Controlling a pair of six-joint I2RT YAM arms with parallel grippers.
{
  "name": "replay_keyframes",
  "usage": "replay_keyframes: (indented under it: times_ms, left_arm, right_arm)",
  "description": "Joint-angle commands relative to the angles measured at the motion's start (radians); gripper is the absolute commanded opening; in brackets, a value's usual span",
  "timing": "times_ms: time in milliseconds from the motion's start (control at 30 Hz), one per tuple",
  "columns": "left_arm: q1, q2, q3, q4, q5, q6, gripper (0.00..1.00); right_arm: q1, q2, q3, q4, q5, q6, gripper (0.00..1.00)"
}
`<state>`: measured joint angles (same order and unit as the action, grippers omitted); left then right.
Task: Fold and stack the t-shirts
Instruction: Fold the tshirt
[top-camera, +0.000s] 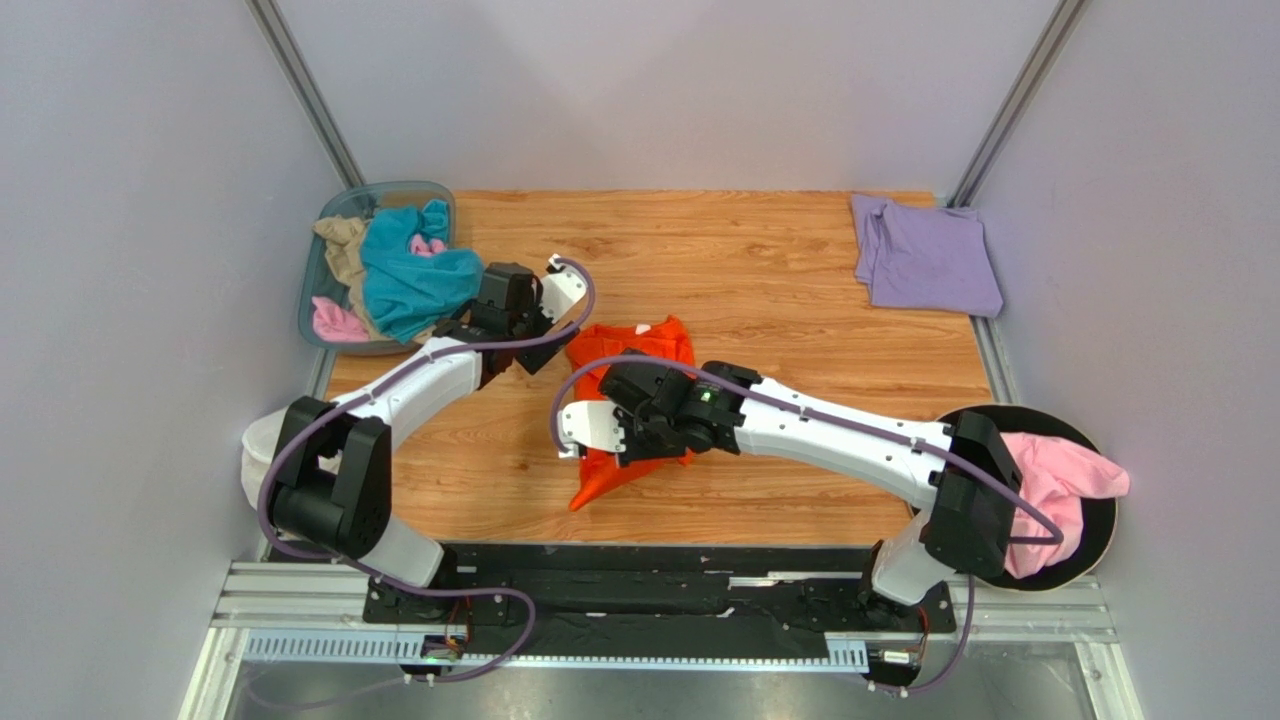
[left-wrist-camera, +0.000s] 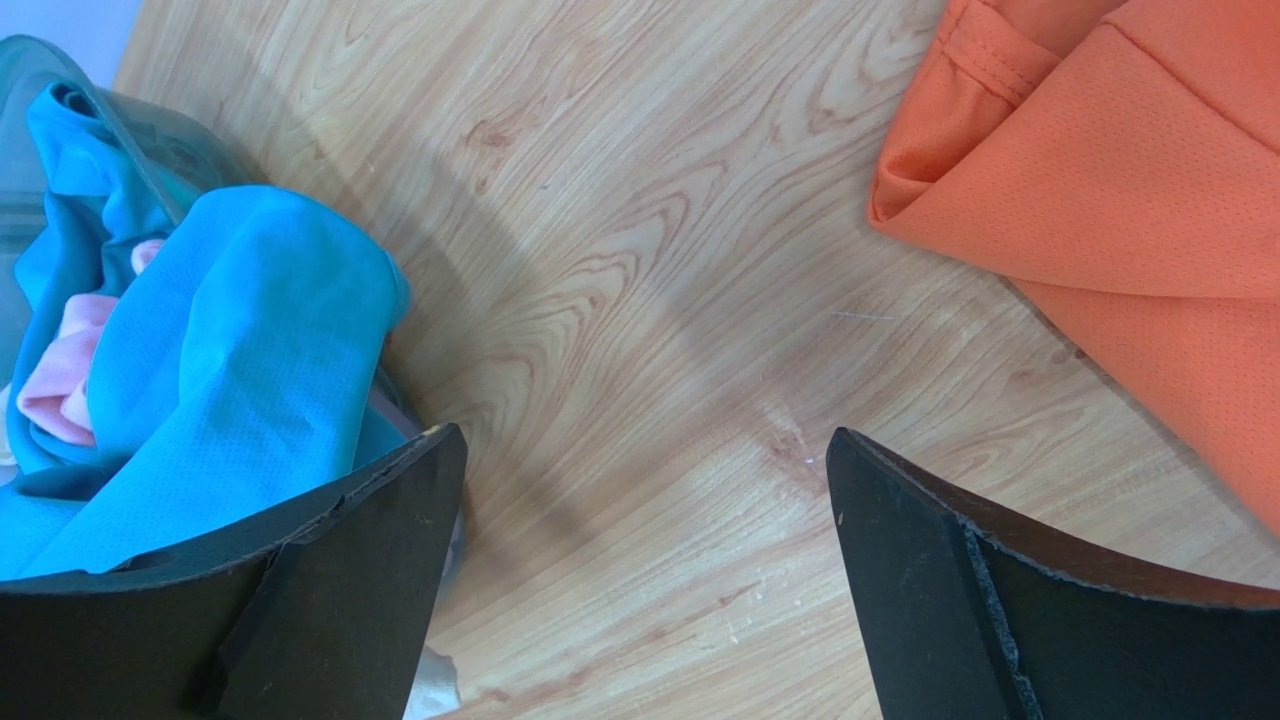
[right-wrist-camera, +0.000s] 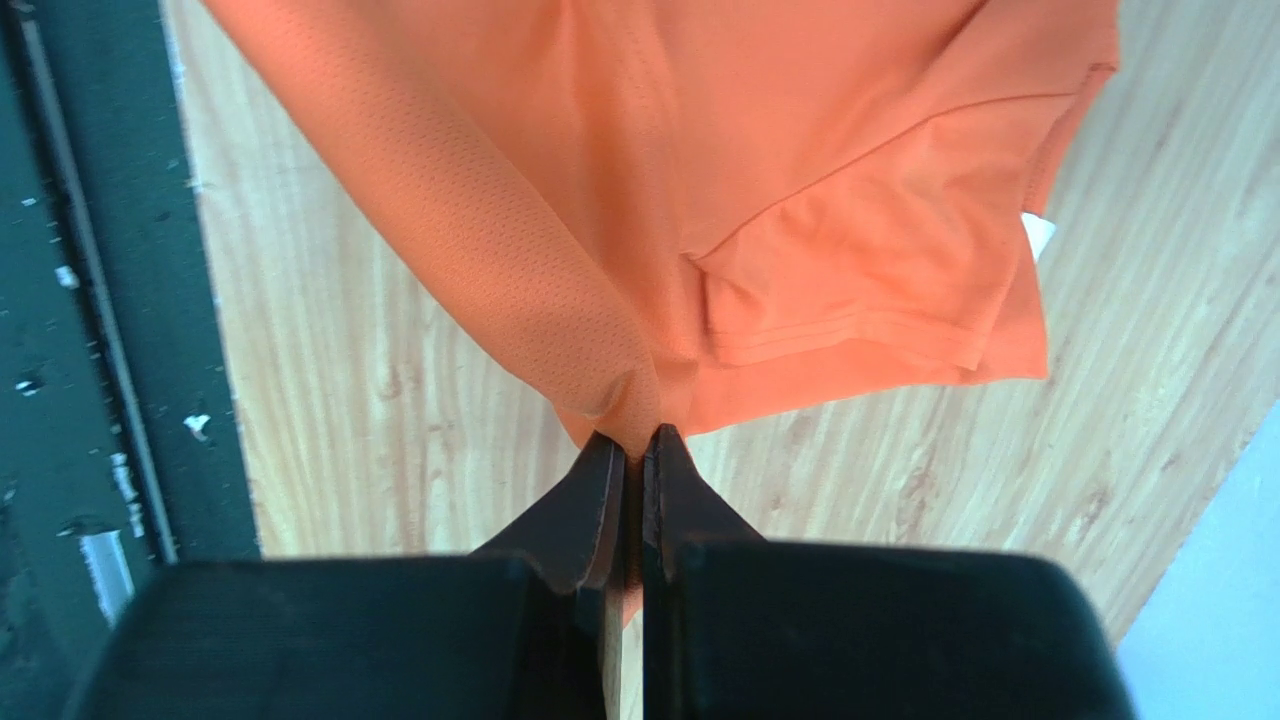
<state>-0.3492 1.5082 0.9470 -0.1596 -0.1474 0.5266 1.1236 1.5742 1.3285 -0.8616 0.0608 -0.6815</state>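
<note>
A bright orange t-shirt (top-camera: 649, 348) lies crumpled on the wooden table's middle. My right gripper (top-camera: 589, 431) is shut on a pinched fold of it (right-wrist-camera: 751, 150), with cloth between the fingertips (right-wrist-camera: 634, 438), near the shirt's front part. My left gripper (top-camera: 559, 285) is open and empty (left-wrist-camera: 643, 435) above bare wood, between the orange shirt (left-wrist-camera: 1142, 165) and the teal shirt (left-wrist-camera: 241, 345). A pale lavender shirt (top-camera: 924, 255) lies folded at the back right. Teal (top-camera: 398, 278), tan (top-camera: 343, 248) and pink (top-camera: 334, 320) shirts are heaped in a basket.
The grey basket (top-camera: 376, 192) stands at the back left, close to my left gripper. Another pink shirt (top-camera: 1059, 480) lies on a black round disc (top-camera: 1104, 525) at the right edge. A white round thing (top-camera: 263, 440) sits behind the left arm. Grey walls enclose the table.
</note>
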Motion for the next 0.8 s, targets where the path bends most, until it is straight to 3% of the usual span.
replay_keyframes:
  times_ms: [0,767]
  left_arm:
    - [0.022,0.013,0.021,0.043,0.032,-0.004,0.99]
    - [0.119,0.041,0.026,0.091,0.065,-0.037,0.99]
  right_arm:
    - [-0.044,0.033,0.095,0.001,0.010,-0.056,0.00]
    - [-0.291,0.355,0.466,-0.008,-0.047,-0.174,0.00]
